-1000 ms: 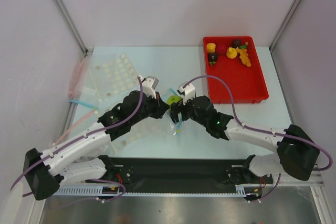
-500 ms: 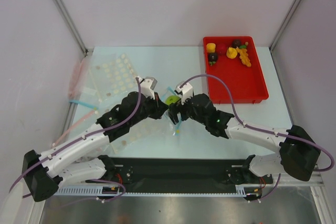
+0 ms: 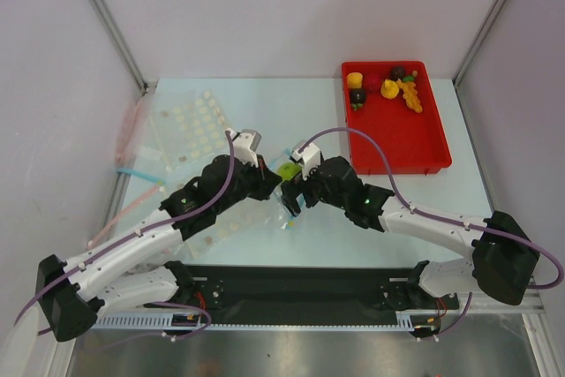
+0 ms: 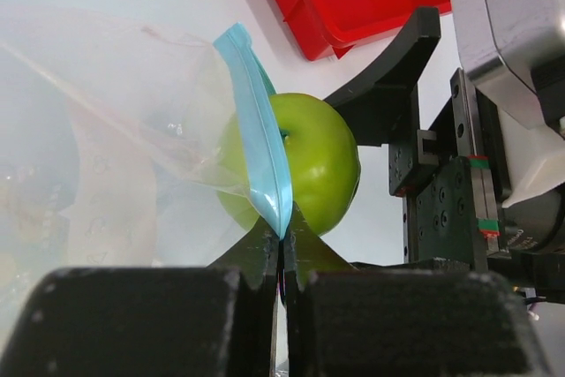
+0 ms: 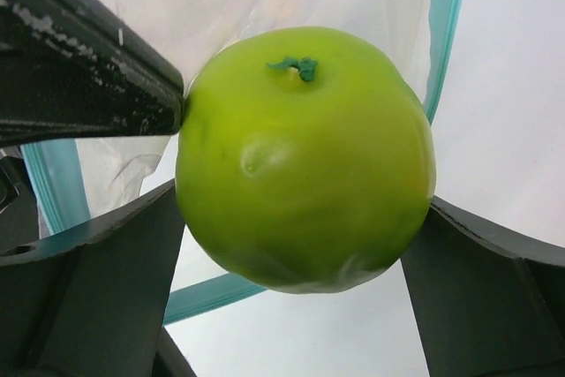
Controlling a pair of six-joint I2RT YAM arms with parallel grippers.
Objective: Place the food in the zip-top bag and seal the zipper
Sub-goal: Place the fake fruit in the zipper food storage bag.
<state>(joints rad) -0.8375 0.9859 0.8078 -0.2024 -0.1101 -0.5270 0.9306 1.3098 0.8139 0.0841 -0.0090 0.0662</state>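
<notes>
Green apple (image 5: pixel 305 161): between the two fingers of the right pincer (image 5: pixel 305 218), jaws now fully open, stem facing the wrist camera
Left pincer (image 4: pixel 281 249): fingers pressed together on the light-blue zipper (image 4: pixel 263 152), the strip standing upright above the fingertips
Zip-top bag (image 4: pixel 124 121): clear floppy film spreading left from the pinched strip
Apple sits at the bag's mouth, just behind the strip in the left wrist view; whether it is past the mouth cannot be told
Both pincers meet mid-bench (image 3: pixel 265 99)
Red tray (image 3: pixel 402 139): far right, well apart, holding a yellow piece (image 3: pixel 355 79), orange bunch (image 3: pixel 410 96), dark purple balls (image 3: pixel 399 71)
Pink-strip bags (image 3: pixel 132 125): far left
</notes>
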